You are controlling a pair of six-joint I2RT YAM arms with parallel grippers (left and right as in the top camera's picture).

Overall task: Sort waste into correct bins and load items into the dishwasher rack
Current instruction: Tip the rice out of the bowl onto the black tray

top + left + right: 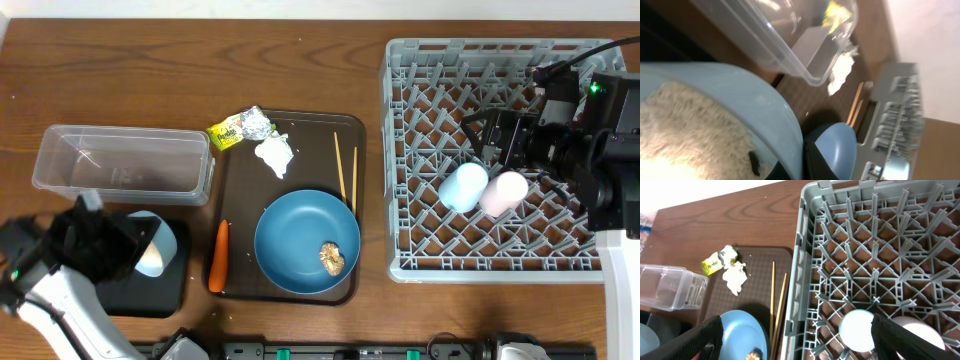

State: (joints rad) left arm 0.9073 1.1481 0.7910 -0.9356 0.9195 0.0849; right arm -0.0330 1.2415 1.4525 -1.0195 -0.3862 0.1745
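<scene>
My left gripper (pixel 128 250) is shut on the rim of the small light-blue bowl (pixel 160 245), tilted over the black tray (pixel 165 295). White rice (pixel 685 130) fills the bowl (pixel 755 105), and one dark finger of this gripper (pixel 805 160) presses its rim. The clear tub (pixel 120 160) stands behind it. My right gripper (pixel 492 140) is open above the dishwasher rack (pixel 420 60), its fingers (pixel 800 345) spread wide. The light-blue cup (pixel 463 187) and pink cup (pixel 503 193) lie in the rack. The blue plate (pixel 305 240) holds a brownish lump (pixel 332 258).
The dark-brown serving tray (pixel 240 175) carries the plate, the carrot (pixel 219 255), the tissue (pixel 274 153), the chopsticks (pixel 345 170) and the yellow-green wrapper (pixel 238 128) at its back left corner. The wooden table (pixel 150 70) extends behind.
</scene>
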